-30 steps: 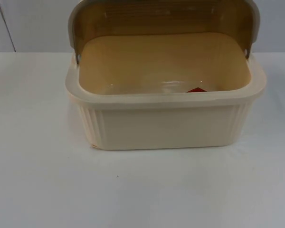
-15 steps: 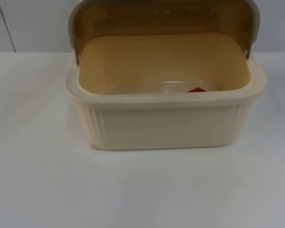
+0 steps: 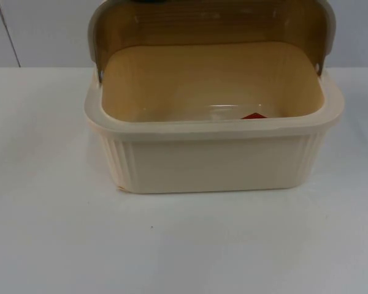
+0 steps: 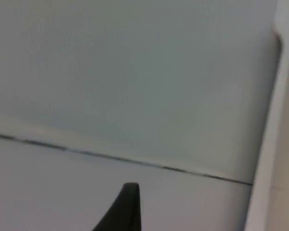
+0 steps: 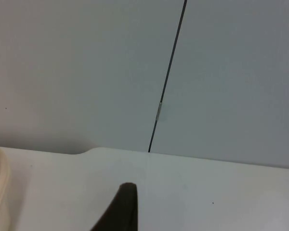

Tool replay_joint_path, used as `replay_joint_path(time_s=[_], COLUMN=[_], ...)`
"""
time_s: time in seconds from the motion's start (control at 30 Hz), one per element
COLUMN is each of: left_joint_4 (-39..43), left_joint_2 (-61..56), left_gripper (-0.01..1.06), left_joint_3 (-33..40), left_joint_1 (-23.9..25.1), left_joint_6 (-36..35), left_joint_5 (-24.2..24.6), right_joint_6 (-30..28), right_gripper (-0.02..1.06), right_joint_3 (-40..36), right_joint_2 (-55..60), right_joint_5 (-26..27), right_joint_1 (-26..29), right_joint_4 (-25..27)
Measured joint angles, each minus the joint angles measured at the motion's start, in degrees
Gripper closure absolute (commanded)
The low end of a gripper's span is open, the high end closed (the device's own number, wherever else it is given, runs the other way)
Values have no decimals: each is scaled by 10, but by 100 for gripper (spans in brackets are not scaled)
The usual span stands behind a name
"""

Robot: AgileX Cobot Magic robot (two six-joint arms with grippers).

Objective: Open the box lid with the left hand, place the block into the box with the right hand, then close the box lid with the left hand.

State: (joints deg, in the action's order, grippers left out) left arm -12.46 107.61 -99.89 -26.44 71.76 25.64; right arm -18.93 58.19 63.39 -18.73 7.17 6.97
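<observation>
The box [image 3: 214, 156] sits on the table [image 3: 49, 233] with its lid [image 3: 208, 21] up. The red block [image 3: 254, 115] lies inside. Nothing has moved for 1 second, except something dark now shows at the lid's top edge. Closing the lid looks next. I cannot tell how either gripper's jaws stand.

The red block [image 3: 254, 115] is largely hidden behind the front wall of the box [image 3: 211, 162]. The raised lid [image 3: 211, 21] is cut off by the picture's edge.

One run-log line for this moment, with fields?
lid: open, upright | block: red, inside box | next: close lid
</observation>
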Motion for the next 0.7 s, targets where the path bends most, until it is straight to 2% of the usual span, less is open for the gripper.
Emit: replay_joint_path(time_s=[0.07, 0.2, 0.5, 0.57, 0.6, 0.67, 0.7], left_joint_4=[-26, -156, -245, -251, -253, -255, -257], left_joint_2=[3, 23, 58, 64, 65, 65, 65], left_gripper=[0, 0, 3, 11, 20, 53, 53], left_joint_3=[-10, -59, -81, -81, -81, -81, -81], left_joint_1=[1, 22, 36, 36, 36, 36, 36], left_joint_6=[18, 87, 116, 117, 117, 117, 117], left_joint_5=[17, 71, 88, 82, 78, 75, 72], right_joint_6=[0, 0, 0, 0, 0, 0, 0], right_gripper=[11, 11, 11, 11, 11, 11, 11], right_joint_3=[0, 0, 0, 0, 0, 0, 0], right_joint_2=[0, 0, 0, 0, 0, 0, 0], right_joint_5=[0, 0, 0, 0, 0, 0, 0], right_joint_1=[0, 0, 0, 0, 0, 0, 0], right_joint_4=[0, 0, 0, 0, 0, 0, 0])
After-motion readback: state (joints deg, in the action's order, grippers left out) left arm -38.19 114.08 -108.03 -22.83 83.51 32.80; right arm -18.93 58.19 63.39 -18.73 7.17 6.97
